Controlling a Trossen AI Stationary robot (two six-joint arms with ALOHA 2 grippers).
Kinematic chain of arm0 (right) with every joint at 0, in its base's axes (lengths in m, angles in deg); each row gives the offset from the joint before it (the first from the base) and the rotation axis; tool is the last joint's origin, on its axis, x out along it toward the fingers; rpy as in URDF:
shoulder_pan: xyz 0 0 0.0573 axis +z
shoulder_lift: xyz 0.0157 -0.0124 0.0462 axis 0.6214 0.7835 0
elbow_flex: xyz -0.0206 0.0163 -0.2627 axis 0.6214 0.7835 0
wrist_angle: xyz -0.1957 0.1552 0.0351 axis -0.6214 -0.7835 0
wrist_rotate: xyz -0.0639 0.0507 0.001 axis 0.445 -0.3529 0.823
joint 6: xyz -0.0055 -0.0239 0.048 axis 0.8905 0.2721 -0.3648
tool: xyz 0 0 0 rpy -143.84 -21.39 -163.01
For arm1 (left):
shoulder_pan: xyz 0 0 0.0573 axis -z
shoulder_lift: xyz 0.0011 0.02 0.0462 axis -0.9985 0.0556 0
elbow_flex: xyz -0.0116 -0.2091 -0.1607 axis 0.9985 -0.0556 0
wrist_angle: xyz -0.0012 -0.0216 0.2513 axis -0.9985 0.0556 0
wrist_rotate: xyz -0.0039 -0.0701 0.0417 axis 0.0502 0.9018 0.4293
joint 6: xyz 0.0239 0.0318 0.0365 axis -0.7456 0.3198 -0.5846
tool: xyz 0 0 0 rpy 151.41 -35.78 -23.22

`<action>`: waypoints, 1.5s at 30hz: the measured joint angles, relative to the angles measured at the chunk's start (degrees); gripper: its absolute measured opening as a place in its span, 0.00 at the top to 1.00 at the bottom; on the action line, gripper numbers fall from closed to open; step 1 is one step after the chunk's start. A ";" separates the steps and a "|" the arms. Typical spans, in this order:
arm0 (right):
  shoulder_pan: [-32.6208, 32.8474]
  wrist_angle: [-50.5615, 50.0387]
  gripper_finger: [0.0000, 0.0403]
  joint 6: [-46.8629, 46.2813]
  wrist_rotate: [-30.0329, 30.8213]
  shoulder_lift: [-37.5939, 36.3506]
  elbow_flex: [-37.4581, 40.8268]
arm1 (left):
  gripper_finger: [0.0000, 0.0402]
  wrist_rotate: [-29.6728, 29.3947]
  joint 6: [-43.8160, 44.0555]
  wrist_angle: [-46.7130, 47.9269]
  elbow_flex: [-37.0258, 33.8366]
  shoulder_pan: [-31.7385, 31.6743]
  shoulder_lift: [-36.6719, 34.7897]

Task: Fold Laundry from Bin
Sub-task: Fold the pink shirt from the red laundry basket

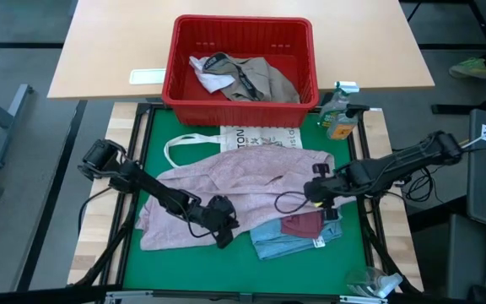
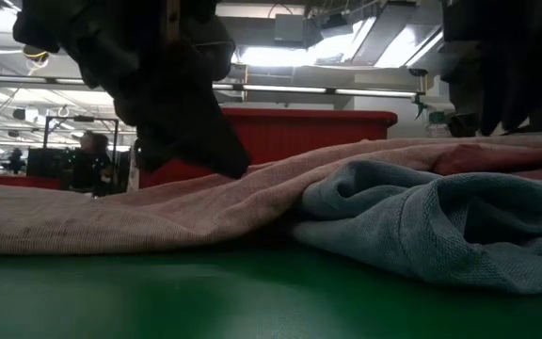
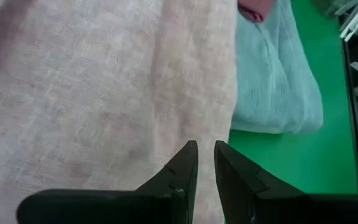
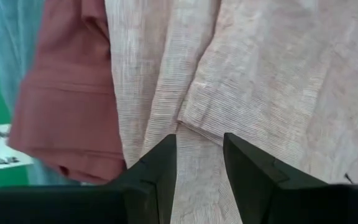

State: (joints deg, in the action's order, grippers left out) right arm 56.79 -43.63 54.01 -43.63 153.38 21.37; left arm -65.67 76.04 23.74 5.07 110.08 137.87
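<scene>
A pale pink garment [image 1: 226, 181] lies spread over the green mat [image 1: 154, 135]. At its near right sits a folded light blue piece [image 1: 281, 247] with a maroon piece [image 1: 302, 225] on top. My left gripper [image 3: 205, 149] is low over the pink garment's near edge [image 1: 224, 239], slanting down, its fingers a narrow gap apart with flat cloth showing between them. My right gripper [image 4: 199, 146] hangs open above the pink garment's right part [image 1: 321, 192], pointing steeply down. The red bin [image 1: 178, 67] at the far edge holds khaki-grey [image 1: 272, 78] and white [image 1: 207, 74] cloth. My left gripper's fingertips [image 2: 229, 162] reach down to the pink garment's surface [image 3: 185, 124] in the low view. I cannot tell whether they touch it. No cloth is gathered between the fingers.
A white tote bag [image 1: 260, 135] lies flat between the bin and the pink garment, partly under it. Bottles [image 1: 337, 114] stand at the far right corner. A clear plastic thing [image 1: 369, 283] lies at the near right corner. Bare green mat [image 1: 184, 270] shows along the near edge.
</scene>
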 joint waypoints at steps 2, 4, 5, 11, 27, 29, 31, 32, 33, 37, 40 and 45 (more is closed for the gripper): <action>0.00 0.37 0.67 1.40 0.13 1.48 0.00 | 0.88 -0.58 -0.53 -0.67 0.01 0.00 0.00; 0.00 1.61 0.67 2.21 0.10 2.64 0.00 | 0.88 -1.37 -0.56 -0.59 0.02 0.04 0.00; 0.00 2.31 0.67 2.92 0.04 3.15 0.00 | 0.88 -1.55 -0.63 -0.56 0.02 0.04 0.00; 0.00 4.14 0.67 4.43 1.77 4.19 0.01 | 0.88 -2.98 -0.67 -0.62 0.02 0.00 0.00; 0.00 3.43 0.77 4.01 1.57 5.44 0.02 | 0.87 -5.03 -0.71 -0.67 0.04 0.00 0.00; -0.01 3.46 0.85 4.00 1.60 5.86 0.04 | 0.87 -5.52 -0.71 -0.65 0.04 0.02 0.00; -0.01 4.05 0.94 3.99 2.18 6.01 0.04 | 0.87 -5.59 -0.71 -0.67 0.07 0.00 0.00; -0.02 4.27 0.97 3.99 2.64 6.05 0.04 | 0.87 -5.68 -0.71 -0.66 0.07 0.00 0.00; 0.00 4.43 0.98 3.98 3.11 6.05 0.04 | 0.87 -5.91 -0.71 -0.67 0.07 0.00 0.00; -0.02 3.90 0.94 4.14 6.97 6.07 -0.85 | 0.87 -6.16 -0.73 -0.68 0.09 0.00 0.00; -0.34 3.94 0.95 4.37 13.85 6.00 -2.10 | 0.87 -7.30 -0.73 -0.69 0.09 0.00 0.00; -4.18 4.83 0.98 2.56 25.62 6.00 -2.80 | 0.87 -10.81 -0.71 -0.69 0.09 0.00 0.00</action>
State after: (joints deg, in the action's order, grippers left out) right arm 52.61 -38.80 56.58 -18.00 159.38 18.57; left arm -76.48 75.33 23.05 5.16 110.08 137.87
